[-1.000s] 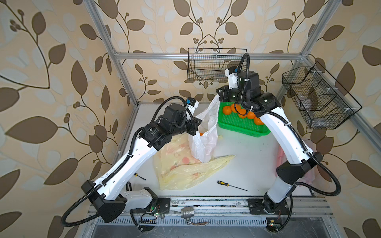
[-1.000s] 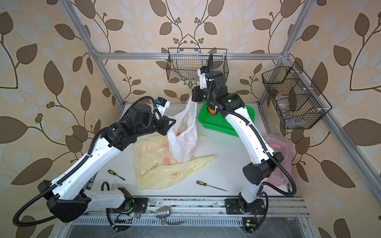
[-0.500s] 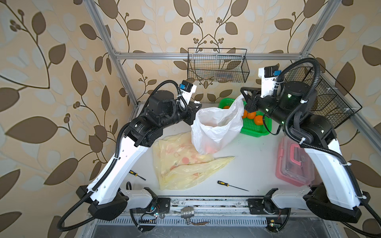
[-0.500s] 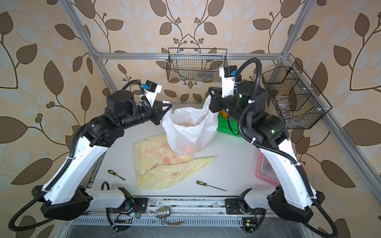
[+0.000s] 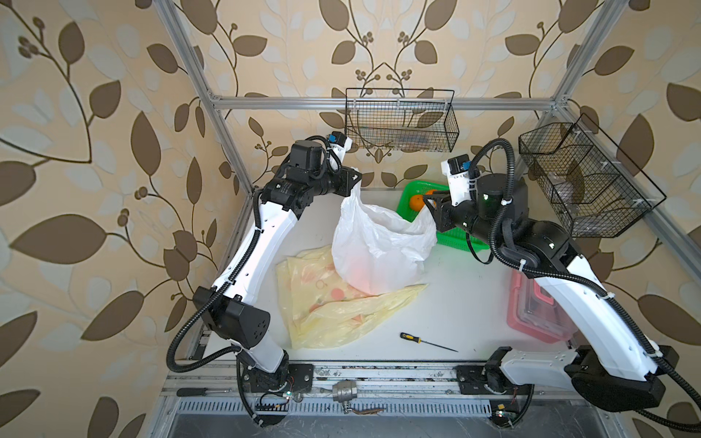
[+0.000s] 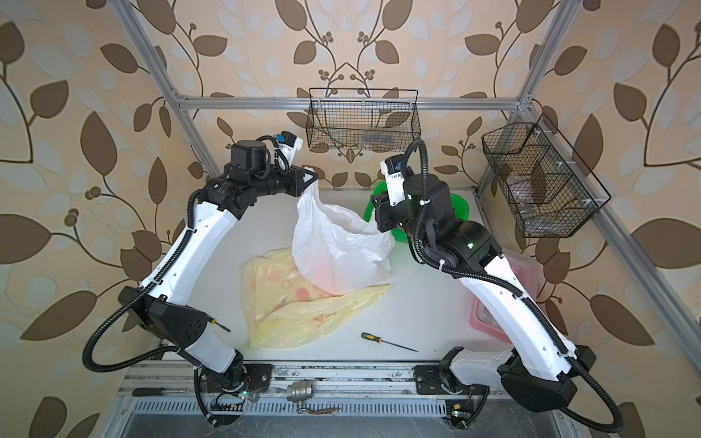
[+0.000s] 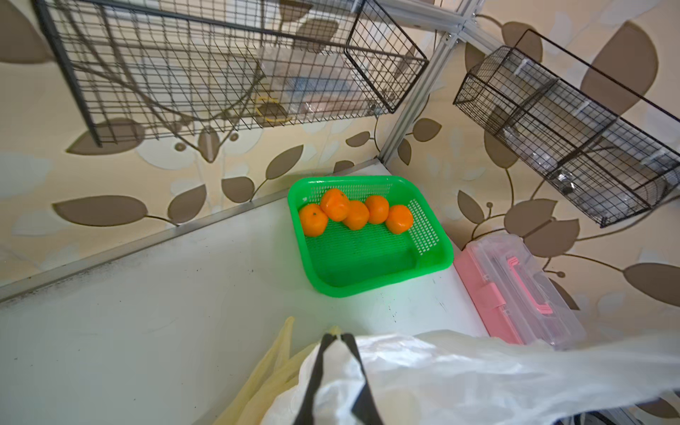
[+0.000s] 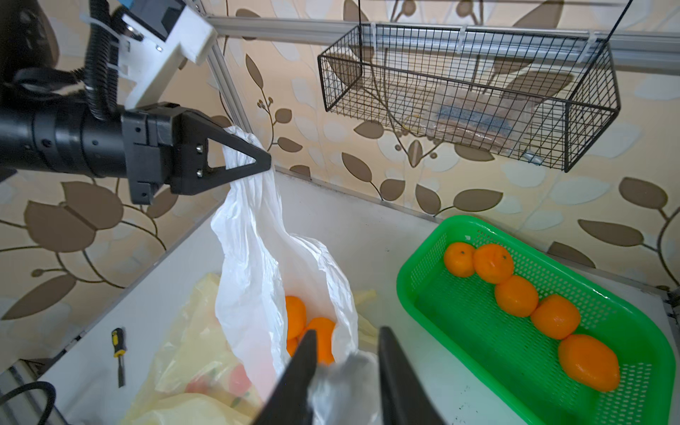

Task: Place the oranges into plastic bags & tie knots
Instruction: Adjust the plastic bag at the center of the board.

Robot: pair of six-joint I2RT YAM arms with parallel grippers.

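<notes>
The left gripper [image 8: 266, 163] is closed on one handle of the white plastic bag [image 8: 250, 257] and holds it high above the table [image 5: 455, 303]. The bag hangs below its fingertips, and the bottom sits on the pale yellow bags [image 5: 322, 303]. The right gripper [image 8: 347, 331] is at the opposite side of the bag's mouth. Its jaws stand partly apart, and the other handle lies between them. Inside the bag, just beyond the right gripper, a few oranges [image 8: 294, 312] are visible. Five other oranges [image 8: 517, 296] lie in a row in the green basket [image 8: 404, 279], beside the right gripper. A screwdriver [image 5: 411, 337] lies near the table's front edge.
</notes>
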